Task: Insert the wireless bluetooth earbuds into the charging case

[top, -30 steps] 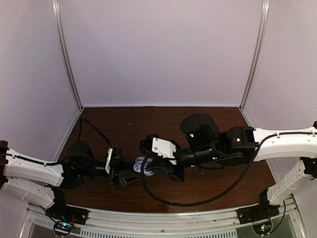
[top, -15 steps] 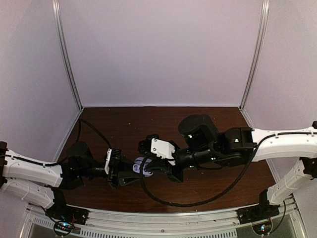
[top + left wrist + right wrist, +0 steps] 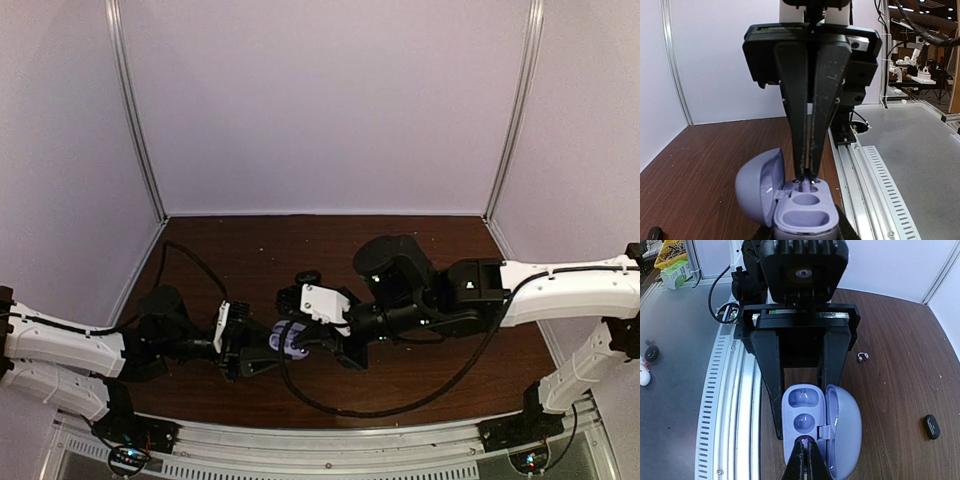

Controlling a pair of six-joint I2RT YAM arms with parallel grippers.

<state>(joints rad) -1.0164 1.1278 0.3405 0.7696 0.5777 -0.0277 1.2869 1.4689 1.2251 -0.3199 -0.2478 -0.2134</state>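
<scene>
The charging case [image 3: 805, 412] is open, grey-blue outside and lavender inside, with its lid [image 3: 847, 432] swung to one side. My left gripper [image 3: 800, 385] is shut on the case's base, one black finger on each side. My right gripper [image 3: 807, 460] is shut on a tiny purple earbud [image 3: 804, 441], with its tips at the end well nearest the hinge. The left wrist view shows those fingers [image 3: 812, 125] coming straight down into the far well of the case [image 3: 802, 212]. In the top view the case [image 3: 290, 340] sits between both grippers. A second small glossy bud [image 3: 862, 357] lies on the table.
The table is dark brown wood [image 3: 300, 250], with white walls at the back and sides. A metal rail [image 3: 732, 405] runs along the near edge. A small black oval piece [image 3: 932, 426] lies on the wood. The right arm's cable [image 3: 330, 405] loops over the table in front.
The right arm has edged slightly left, its fingers staying on the case's end well. The left gripper still holds the case in about the same place.
</scene>
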